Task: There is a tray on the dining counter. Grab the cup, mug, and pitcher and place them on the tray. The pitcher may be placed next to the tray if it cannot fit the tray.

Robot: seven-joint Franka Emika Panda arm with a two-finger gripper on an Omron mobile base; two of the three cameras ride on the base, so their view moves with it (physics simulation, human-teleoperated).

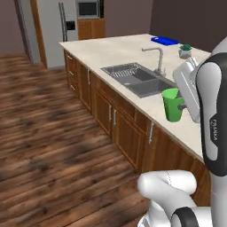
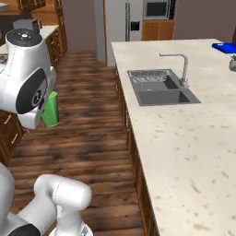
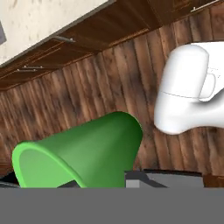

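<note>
Cup [image 3: 83, 151], smooth, green and tapered, sits clamped in my gripper [image 3: 100, 183], held in the air beside the speckled beige dining counter [image 1: 133, 55]; the flat blue tray [image 1: 164, 41] lies at its far end.

Sink [image 1: 142, 80] set into the table [image 1: 115, 51], tap [image 1: 157, 57] behind its basin. Tray [image 1: 165, 41] on the table's far end, well beyond the sink. Cup [image 1: 172, 104] up off the table at the arm's end, near the table's front edge, over the floor [image 2: 87, 129].
</note>
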